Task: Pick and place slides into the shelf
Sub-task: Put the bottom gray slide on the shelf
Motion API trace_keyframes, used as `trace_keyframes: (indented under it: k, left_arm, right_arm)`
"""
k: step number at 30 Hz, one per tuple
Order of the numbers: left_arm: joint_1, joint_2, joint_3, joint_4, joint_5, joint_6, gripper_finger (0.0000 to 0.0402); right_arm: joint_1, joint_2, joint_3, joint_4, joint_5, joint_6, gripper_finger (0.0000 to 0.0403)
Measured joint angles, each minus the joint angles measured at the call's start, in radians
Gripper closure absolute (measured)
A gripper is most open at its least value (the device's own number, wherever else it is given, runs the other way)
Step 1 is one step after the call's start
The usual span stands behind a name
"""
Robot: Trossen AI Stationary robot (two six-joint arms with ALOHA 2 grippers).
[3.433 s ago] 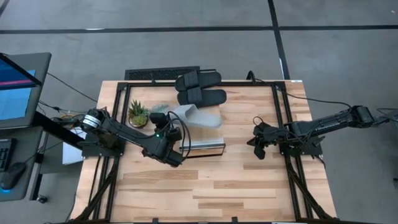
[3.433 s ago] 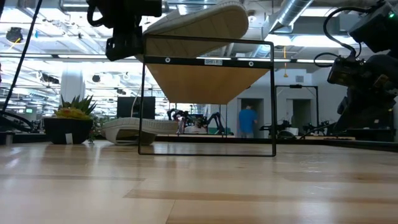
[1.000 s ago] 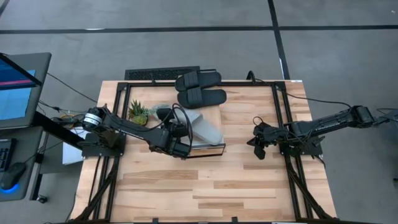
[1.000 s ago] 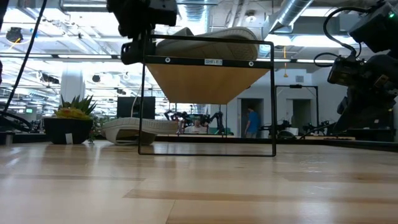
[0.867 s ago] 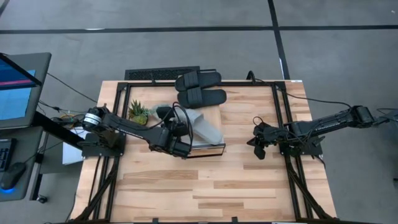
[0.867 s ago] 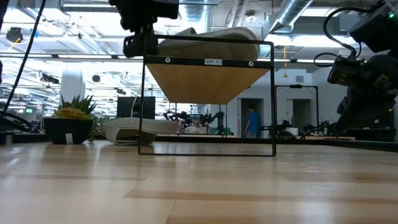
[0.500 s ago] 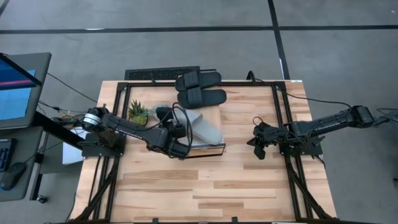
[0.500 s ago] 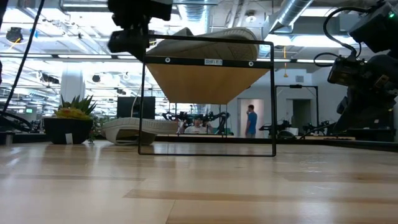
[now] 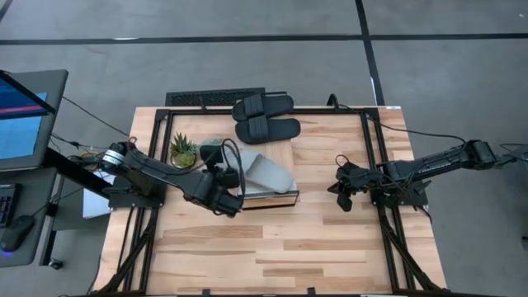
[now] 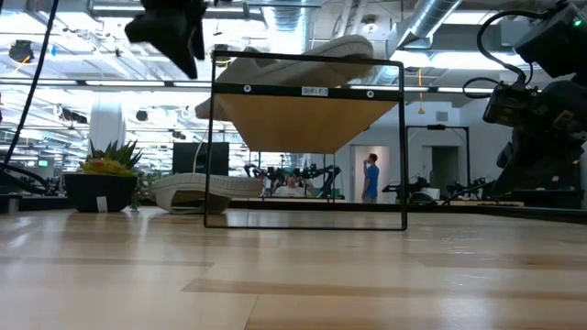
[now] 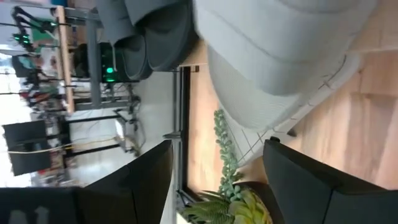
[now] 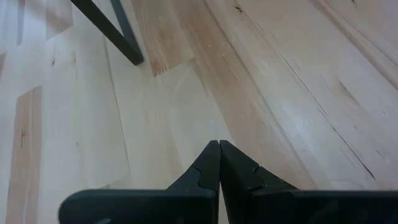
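Note:
A pale slide (image 9: pixel 266 172) lies sole-down and slanting on top of the shelf (image 9: pixel 276 199); the low view shows this slide (image 10: pixel 303 57) above the shelf's frame (image 10: pixel 307 137). My left gripper (image 9: pixel 229 198) hangs open just left of the shelf, high in the low view (image 10: pixel 182 38), with nothing between its fingers. In its wrist view the open gripper (image 11: pixel 214 186) looks at the pale slide (image 11: pixel 280 50). A second pale slide (image 10: pixel 197 191) lies on the table. Two black slides (image 9: pixel 264 118) lie at the far edge. My right gripper (image 9: pixel 341 196) is shut at the right, and the right wrist view shows the gripper (image 12: pixel 219 163) over bare wood.
A potted plant (image 9: pixel 183 152) stands left of the shelf, close to my left arm. Black frame rails (image 9: pixel 367 148) run along the table's left, right and far sides. Bare wood (image 9: pixel 280 247) fills the near half of the table.
My left gripper, nearly shut before, has opened beside the slide on the shelf, turning somewhat. The pale slide has been lowered onto the shelf's top.

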Motion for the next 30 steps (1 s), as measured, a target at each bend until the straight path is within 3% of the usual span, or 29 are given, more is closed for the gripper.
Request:
trace_keyframes:
  k: [7, 12, 17, 23, 30]
  left_arm:
    - [0.009, -0.055, 0.119, 0.024, 0.121, 0.079, 0.0164]
    - [0.033, -0.066, 0.204, 0.143, 0.302, 0.266, 0.0175]
    - [0.077, -0.067, 0.261, 0.228, 0.493, 0.398, 0.0245]
    - [0.143, -0.067, 0.330, 0.267, 0.705, 0.476, 0.0386]
    - [0.220, -0.067, 0.378, 0.423, 0.936, 0.596, 0.0401]
  right_arm:
    - [0.000, 0.000, 0.000, 0.000, 0.000, 0.000, 0.0403]
    - [0.000, 0.000, 0.000, 0.000, 0.000, 0.000, 0.0403]
    - [0.000, 0.000, 0.000, 0.001, -0.001, 0.006, 0.0403]
    - [0.000, 0.000, 0.000, 0.000, -0.028, 0.008, 0.0403]
    - [0.000, 0.000, 0.000, 0.001, -0.030, 0.008, 0.0403]
